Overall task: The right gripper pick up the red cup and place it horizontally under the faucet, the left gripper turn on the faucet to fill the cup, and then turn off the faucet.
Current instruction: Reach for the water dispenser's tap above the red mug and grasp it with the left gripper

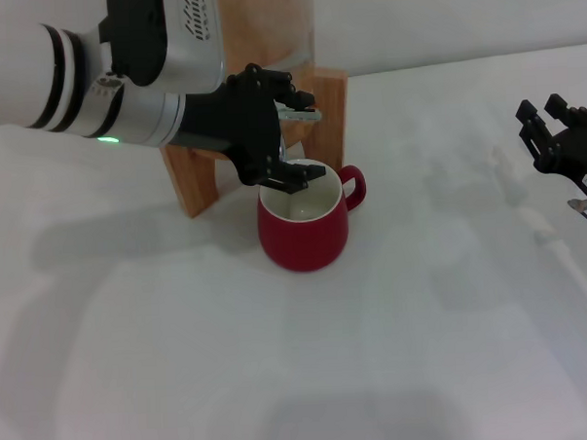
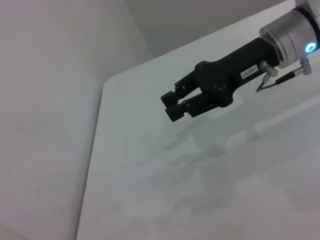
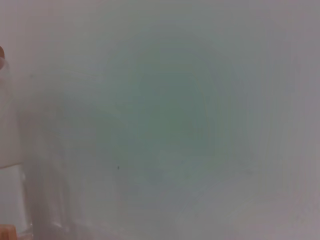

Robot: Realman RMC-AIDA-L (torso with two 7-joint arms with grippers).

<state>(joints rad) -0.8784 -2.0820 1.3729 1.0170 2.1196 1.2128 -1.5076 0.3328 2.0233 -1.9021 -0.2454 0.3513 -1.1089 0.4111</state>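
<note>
Left gripper (image 1: 288, 142) at the faucet (image 1: 299, 115)!
Cup (image 1: 304, 229) sits upright just below; fingers open at the lever, it seems. Right gripper (image 2: 176, 106) parked, part open.

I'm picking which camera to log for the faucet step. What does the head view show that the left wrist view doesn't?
Only the head view shows the red cup upright on the table, the wooden stand behind it, and the left gripper at the faucet above the cup. Both views show the table's edge against a wall. Both show the right gripper, off to the side, empty.
</note>
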